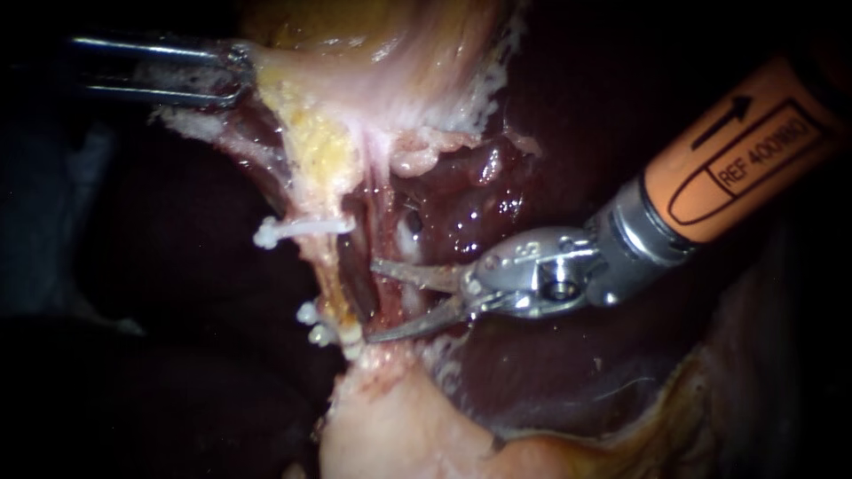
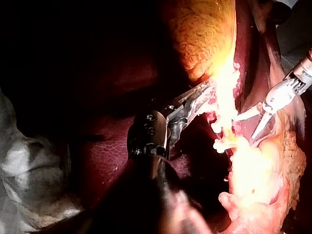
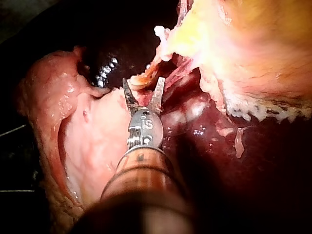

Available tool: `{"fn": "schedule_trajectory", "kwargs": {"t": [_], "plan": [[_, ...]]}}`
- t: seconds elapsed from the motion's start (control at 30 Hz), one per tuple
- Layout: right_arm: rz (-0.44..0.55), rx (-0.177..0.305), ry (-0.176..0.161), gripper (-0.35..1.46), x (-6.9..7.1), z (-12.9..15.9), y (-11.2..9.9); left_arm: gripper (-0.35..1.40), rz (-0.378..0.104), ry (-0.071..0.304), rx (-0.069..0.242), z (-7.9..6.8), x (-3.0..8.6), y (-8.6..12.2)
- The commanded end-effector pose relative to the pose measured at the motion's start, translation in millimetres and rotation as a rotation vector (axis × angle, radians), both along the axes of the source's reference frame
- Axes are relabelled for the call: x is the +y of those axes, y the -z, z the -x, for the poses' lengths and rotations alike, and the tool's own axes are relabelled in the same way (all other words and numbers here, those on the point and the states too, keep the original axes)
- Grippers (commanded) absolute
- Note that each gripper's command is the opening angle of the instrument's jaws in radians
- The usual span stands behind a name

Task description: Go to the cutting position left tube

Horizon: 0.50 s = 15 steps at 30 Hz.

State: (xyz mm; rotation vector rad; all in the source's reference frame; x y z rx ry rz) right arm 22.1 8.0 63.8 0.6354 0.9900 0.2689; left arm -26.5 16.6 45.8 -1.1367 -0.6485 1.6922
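My left instrument comes in at the upper left, its jaws shut on the pale yellow edge of the gallbladder and holding it taut. A thin yellowish left tube runs down from there, with a white clip across it above and more clips below. My right instrument has two blades standing open, their tips just right of this tube, between the clips, around a reddish strand. In the right wrist view the open blades straddle a strand.
Dark red liver lies behind and below my right instrument. Pale fatty tissue bulges at the lower middle. In the left wrist view my right instrument shows beyond the bright tissue.
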Motion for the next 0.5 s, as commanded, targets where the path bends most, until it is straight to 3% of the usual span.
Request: {"fn": "schedule_trajectory", "kwargs": {"t": [0.03,0.3,0.5], "plan": [[-0.004,-0.002,0.002,1.40,0.0,-0.1,-0.3,-0.35,0.000,0.000,0.000,0.0,0.0,-0.1],[0.000,-0.006,-0.001,1.40,0.3,-0.7,-2.6,-0.35,0.000,0.000,0.000,0.1,-0.1,-0.1],[-0.005,0.016,0.006,1.41,0.6,-1.8,-3.0,-0.35,0.001,0.001,0.001,0.2,-0.1,-0.1]]}}
